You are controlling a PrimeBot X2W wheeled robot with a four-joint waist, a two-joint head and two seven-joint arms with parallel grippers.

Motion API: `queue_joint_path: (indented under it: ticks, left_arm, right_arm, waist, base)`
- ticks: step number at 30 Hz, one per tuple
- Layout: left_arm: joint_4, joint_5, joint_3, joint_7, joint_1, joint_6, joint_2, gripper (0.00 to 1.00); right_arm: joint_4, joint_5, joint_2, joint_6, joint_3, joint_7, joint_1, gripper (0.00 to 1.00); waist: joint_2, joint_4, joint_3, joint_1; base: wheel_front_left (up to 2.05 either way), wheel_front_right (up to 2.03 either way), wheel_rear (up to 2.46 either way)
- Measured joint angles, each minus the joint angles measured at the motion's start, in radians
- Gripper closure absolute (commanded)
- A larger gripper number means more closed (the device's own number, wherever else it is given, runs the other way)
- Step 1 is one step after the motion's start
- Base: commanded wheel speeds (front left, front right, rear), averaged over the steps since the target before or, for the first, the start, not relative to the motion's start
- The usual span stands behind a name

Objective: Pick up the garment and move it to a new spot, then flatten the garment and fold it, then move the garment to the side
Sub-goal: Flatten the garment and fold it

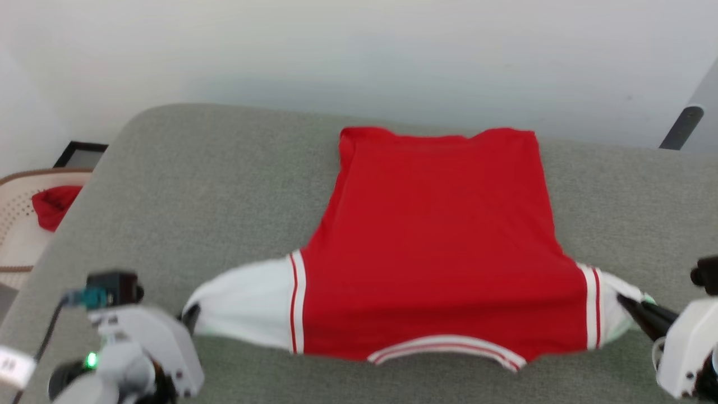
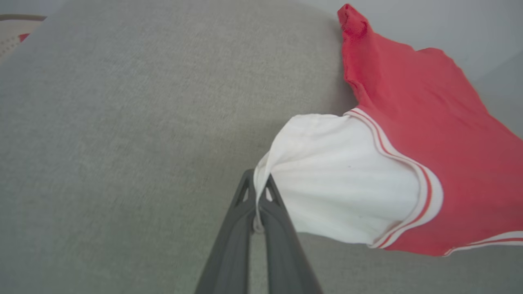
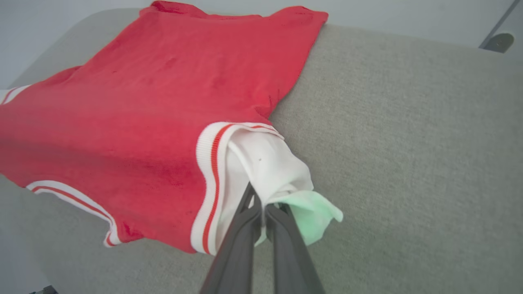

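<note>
Left wrist view puts the left gripper (image 2: 256, 192) up close: its fingers are pressed together on the cuff of a white sleeve, with cloth bunched between the tips. Your right gripper (image 3: 261, 204) pinches the opposite cuff the same way, and a pale green fold (lining or a label, hard to tell) pokes out beside it.

Between them the garment (image 1: 437, 235) lies spread, plain red side up, on the grey cushion (image 1: 196, 185). Its hem reaches the far edge and its collar points toward the near edge.

This looks like the flattening step. Draw both sleeves outward evenly and low, so the body goes taut without creeping over the far edge.

The head view gives you the whole outline and how even the pull is. The wrist views give what it blurs: how much cloth each pinch holds.
</note>
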Motion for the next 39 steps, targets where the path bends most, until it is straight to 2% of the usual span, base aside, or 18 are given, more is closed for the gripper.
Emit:
queue_joint_path:
  ticks: [5,8,12,19,29,30,39]
  left_arm:
    - [-0.202,-0.024,0.017,0.014,0.180,0.122,0.049,1.00]
    - [-0.278,-0.039,0.019,0.021,0.265,0.173,0.060,1.00]
    - [-0.336,-0.045,0.014,0.021,0.336,0.212,0.071,1.00]
    - [-0.341,-0.048,0.010,0.010,0.392,0.239,0.069,1.00]
    - [-0.279,-0.044,0.009,-0.031,0.366,0.212,0.025,1.00]
    - [-0.275,-0.044,0.008,-0.033,0.361,0.210,0.021,1.00]
    - [-0.251,-0.028,0.009,-0.087,0.329,0.176,-0.017,1.00]
  right_arm:
    - [-0.091,-0.025,0.002,0.000,-0.057,0.095,0.126,1.00]
    - [-0.135,-0.031,0.010,0.000,-0.086,0.148,0.194,1.00]
    - [-0.181,-0.038,0.025,0.000,-0.118,0.213,0.270,1.00]
    - [-0.238,-0.063,0.050,0.000,-0.156,0.290,0.344,1.00]
    - [-0.286,-0.094,0.076,0.000,-0.165,0.349,0.365,1.00]
    - [-0.292,-0.098,0.078,0.000,-0.168,0.346,0.363,0.00]
    - [-0.378,-0.117,0.122,0.000,-0.220,0.438,0.340,0.00]
  waist:
    - [0.0000,-0.014,-0.015,0.0000]
    - [0.0000,-0.019,-0.017,0.0000]
    - [0.0000,-0.020,-0.014,0.0000]
    - [0.0000,-0.023,0.000,0.0000]
    - [0.0000,-0.034,0.024,0.0000]
    - [0.0000,-0.035,0.027,0.0000]
    - [0.0001,-0.043,0.061,0.0000]
  base:
    - [0.00,0.00,0.00]
    - [0.00,0.00,0.00]
    - [0.00,0.00,0.00]
    - [0.00,0.00,0.00]
    - [0.00,0.00,0.00]
    - [0.00,0.00,0.00]
    - [0.00,0.00,0.00]
